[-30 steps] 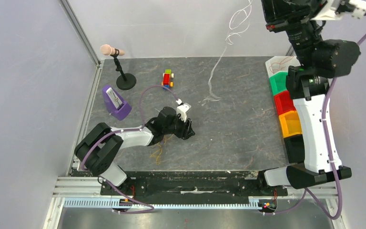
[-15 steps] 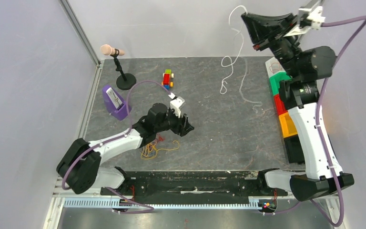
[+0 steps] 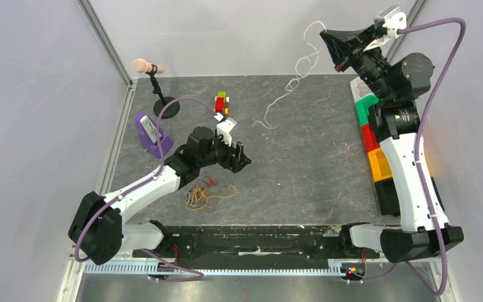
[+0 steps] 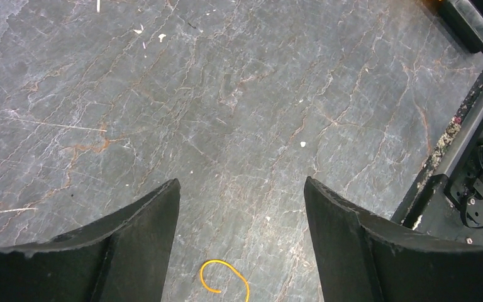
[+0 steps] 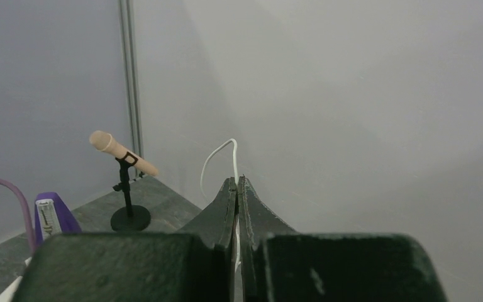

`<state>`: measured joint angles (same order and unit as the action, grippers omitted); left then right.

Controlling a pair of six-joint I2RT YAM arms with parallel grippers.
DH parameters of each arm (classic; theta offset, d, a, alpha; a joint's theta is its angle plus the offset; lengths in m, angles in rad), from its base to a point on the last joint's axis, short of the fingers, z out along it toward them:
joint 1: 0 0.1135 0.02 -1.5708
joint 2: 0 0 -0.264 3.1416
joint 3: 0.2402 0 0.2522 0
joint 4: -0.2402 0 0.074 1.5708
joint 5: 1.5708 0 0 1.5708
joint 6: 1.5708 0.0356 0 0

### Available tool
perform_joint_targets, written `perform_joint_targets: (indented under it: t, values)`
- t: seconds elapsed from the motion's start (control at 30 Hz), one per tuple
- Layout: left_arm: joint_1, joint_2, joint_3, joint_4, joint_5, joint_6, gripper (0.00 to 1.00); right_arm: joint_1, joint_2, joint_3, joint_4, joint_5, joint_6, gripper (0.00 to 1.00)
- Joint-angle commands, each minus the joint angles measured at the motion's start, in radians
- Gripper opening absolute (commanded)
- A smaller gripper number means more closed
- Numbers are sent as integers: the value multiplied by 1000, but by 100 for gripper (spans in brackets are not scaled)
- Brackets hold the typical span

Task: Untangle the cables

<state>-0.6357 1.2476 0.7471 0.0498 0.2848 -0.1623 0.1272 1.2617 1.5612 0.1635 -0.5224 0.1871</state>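
Observation:
The cables show as a small orange, yellow, red and blue bunch (image 3: 199, 194) lying on the dark mat near the front. My left gripper (image 3: 241, 160) hovers to its upper right, open and empty. In the left wrist view only an orange loop (image 4: 224, 272) lies on the mat below the left gripper (image 4: 239, 184). My right gripper (image 3: 324, 35) is raised high at the back right, shut on a white cable (image 3: 287, 90) that dangles in loops towards the mat. In the right wrist view the white cable (image 5: 216, 155) arcs out of the closed right gripper (image 5: 237, 180).
A microphone on a black stand (image 3: 155, 87) and a purple metronome (image 3: 153, 134) stand at the back left. A small block toy (image 3: 221, 104) sits behind the left gripper. Green, red, yellow and black bins (image 3: 377, 135) line the right edge. A metal rail (image 3: 239, 234) runs along the front.
The left gripper has opened wider and drawn back from the coloured bunch, leaving it on the mat. The right arm has swung the white cable, whose free end now hangs farther left.

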Motion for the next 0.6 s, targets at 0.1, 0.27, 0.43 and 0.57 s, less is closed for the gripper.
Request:
perform_joint_targets:
  t: [0.1,0.27,0.43,0.57]
  values:
    - [6,-20,57,-35,-7,-10,79,-105,104,112,-54,-28,-62,0]
    - [8,-17,52,-31,1,-22,79,-224,196,231,-65,-78,-33,0]
    - [10,-15,43,-34,3,-17,79,-350,284,352,-51,-152,29,0]
    - [17,-11,37,-29,2,-14,79,-439,340,426,-14,-174,71,0]
